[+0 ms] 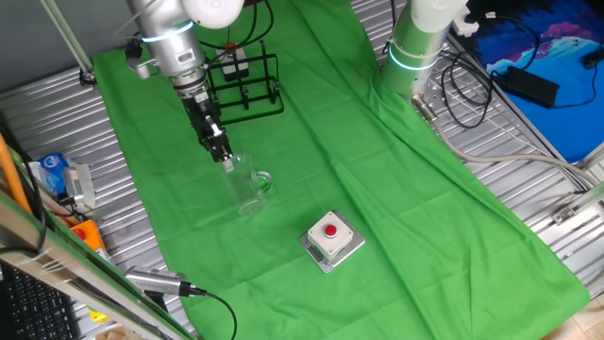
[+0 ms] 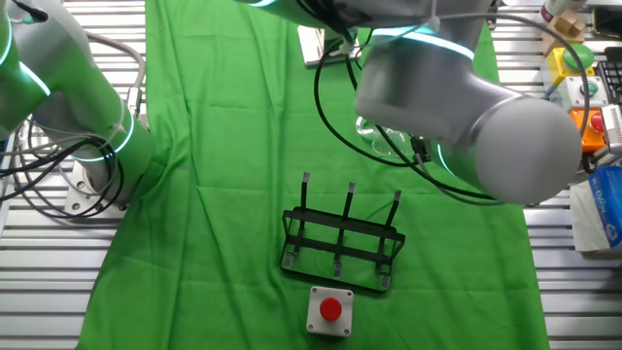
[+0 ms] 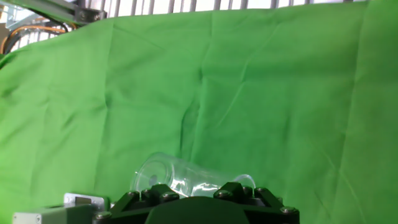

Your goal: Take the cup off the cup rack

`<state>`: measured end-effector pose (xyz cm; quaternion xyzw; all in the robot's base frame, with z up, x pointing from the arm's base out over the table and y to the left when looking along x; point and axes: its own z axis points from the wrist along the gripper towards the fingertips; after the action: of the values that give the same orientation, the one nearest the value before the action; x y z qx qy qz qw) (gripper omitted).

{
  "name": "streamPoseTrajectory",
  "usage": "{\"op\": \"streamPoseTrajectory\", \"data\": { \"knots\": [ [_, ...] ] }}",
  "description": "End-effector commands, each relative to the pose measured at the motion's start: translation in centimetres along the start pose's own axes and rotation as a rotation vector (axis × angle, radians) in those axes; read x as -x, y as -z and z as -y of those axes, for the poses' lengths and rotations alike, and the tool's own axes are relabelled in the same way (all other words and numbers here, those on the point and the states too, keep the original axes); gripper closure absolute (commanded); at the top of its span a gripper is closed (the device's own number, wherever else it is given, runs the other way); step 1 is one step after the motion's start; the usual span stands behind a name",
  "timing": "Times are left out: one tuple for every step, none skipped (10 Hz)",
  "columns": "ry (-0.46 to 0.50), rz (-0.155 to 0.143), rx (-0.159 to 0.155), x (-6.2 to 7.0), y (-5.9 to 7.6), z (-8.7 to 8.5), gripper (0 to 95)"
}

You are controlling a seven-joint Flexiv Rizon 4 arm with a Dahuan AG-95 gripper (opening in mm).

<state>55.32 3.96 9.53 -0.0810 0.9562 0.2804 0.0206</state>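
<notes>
The cup is a clear glass mug. It stands off the rack, on or just above the green cloth, handle to the right. My gripper comes down from the upper left and is about half open at the cup's rim. The hand view shows the cup stretching away between my fingers. The black wire cup rack stands bare behind the arm. In the other fixed view the cup rack is in front, and the arm hides all but a bit of the cup.
A grey box with a red button sits in front of the cup and also shows in the other fixed view. A second arm's base stands at the cloth's far right. Clutter and cables lie off the cloth's left edge.
</notes>
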Motion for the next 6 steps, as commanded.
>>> {"op": "streamPoseTrajectory", "data": {
  "knots": [
    [-0.006,0.000,0.007,-0.10,0.04,-0.05,38.0],
    [-0.009,0.000,0.010,-0.09,0.01,-0.03,38.0],
    [-0.006,-0.005,0.000,-0.09,-0.04,0.00,38.0],
    [0.004,-0.011,-0.018,-0.09,-0.05,0.00,38.0],
    [0.015,-0.013,-0.028,-0.09,-0.05,0.00,38.0],
    [0.028,-0.021,-0.047,-0.09,-0.05,0.00,38.0]
  ]
}}
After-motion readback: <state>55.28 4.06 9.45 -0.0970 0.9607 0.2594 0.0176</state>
